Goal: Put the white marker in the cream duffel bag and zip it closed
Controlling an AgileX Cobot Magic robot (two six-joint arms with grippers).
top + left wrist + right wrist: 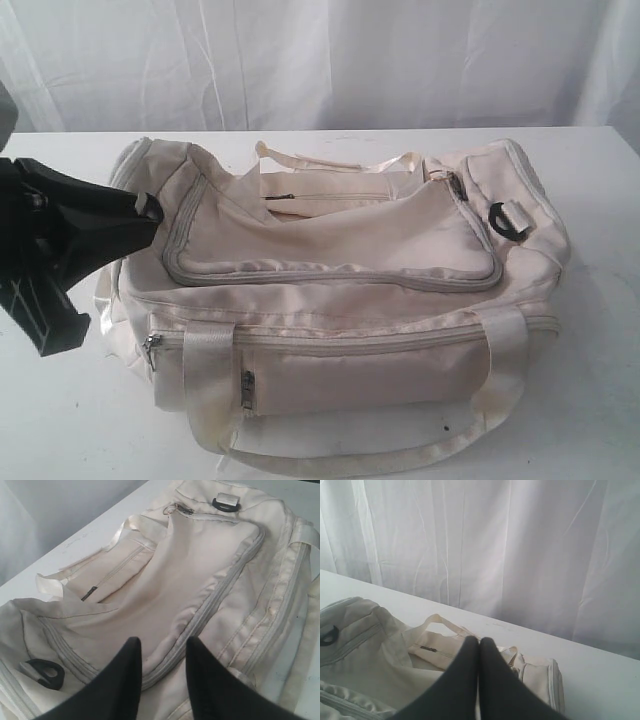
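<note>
Exterior view first: the cream duffel bag point(380, 240) sits on the table point(600, 380), and the left gripper point(148, 208) has its tips up in the air, well above the bag and clear of the fabric. No white marker anywhere I can see, so my guess is it's already inside, but that's a guess.

Left wrist view: the left gripper point(162, 645) is partly open with nothing between the fingers. Directly under the tips runs the grey zip point(220, 590) of the top flap, and it looks shut along that stretch. The zip pull point(181, 510) is way out ahead of the fingers at the far corner. Off to one side of them the flap sags and shows an inner pocket point(110, 570), so I can't tell whether it's fully zipped.

Right wrist view: the right gripper point(479, 641) is pressed fully together, holding nothing, with the bag below its tips.
</note>
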